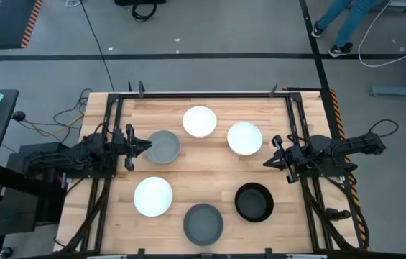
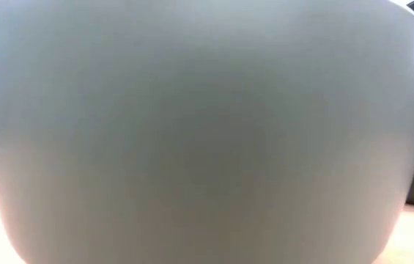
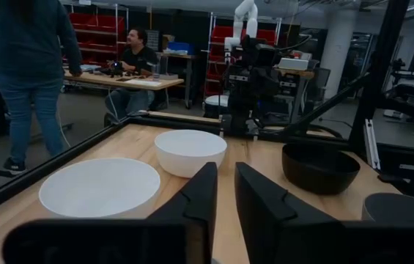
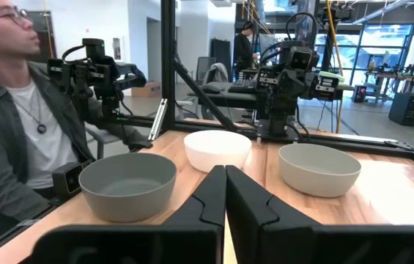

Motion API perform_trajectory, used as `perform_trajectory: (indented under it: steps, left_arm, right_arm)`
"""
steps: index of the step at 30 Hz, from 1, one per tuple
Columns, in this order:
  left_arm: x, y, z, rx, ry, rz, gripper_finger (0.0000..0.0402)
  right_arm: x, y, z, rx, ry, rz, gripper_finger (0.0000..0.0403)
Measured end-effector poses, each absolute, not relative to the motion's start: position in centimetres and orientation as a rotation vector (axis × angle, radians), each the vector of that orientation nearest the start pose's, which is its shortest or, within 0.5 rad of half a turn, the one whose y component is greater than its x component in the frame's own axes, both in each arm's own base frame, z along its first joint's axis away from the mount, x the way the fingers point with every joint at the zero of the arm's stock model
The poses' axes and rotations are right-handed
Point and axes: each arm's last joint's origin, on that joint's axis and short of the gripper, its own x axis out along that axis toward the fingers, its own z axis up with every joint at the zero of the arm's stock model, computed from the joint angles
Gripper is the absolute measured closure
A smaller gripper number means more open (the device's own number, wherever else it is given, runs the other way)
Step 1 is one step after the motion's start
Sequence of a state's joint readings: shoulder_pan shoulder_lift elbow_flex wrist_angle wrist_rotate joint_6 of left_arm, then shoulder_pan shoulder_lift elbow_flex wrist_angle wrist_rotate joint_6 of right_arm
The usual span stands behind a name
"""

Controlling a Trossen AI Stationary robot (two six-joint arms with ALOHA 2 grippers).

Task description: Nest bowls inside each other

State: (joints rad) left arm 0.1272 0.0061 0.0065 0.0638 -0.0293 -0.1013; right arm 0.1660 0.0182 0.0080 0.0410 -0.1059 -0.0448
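just beside the left gripper (image 1: 147,148) sits a grey bowl (image 1: 164,147).

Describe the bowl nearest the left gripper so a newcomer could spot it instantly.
On the wooden table, look at the left gripper. The grey bowl sits right at its fingertips. The other grey bowl sits at the opposite table edge; its neighbours are white and black.

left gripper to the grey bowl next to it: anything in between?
Nothing visible. In the high view the left gripper sits right at the rim of the grey bowl, with only bare table around that edge. The nearest white bowl lies beside the grey one, off the approach line.
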Motion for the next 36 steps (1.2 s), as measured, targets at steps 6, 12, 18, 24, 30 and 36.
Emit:
perform_trajectory:
  steps: [6,12,18,24,30,36]
  left_arm:
    - [9.66,1.32,17.15,-0.098,-0.072,0.153,0.0343]
    - [9.66,1.32,17.14,-0.098,-0.072,0.153,0.0349]
    - [9.66,1.32,17.15,-0.098,-0.072,0.153,0.0343]
    - [9.66,1.32,17.15,-0.098,-0.072,0.153,0.0341]
    - [9.66,1.32,17.13,-0.098,-0.071,0.153,0.0348]
    - [9.66,1.32,17.15,-0.098,-0.072,0.153,0.0344]
  right_arm:
    - [9.63,1.92,16.88,-0.044,-0.037,0.271,0.0385]
    - [9.63,1.92,16.87,-0.044,-0.036,0.271,0.0385]
    - [9.63,1.92,16.88,-0.044,-0.037,0.271,0.0385]
    - [9.63,1.92,16.87,-0.044,-0.037,0.271,0.0385]
    - [9.63,1.92,16.88,-0.044,-0.037,0.271,0.0385]
    - [9.63,1.92,16.87,-0.044,-0.037,0.271,0.0385]
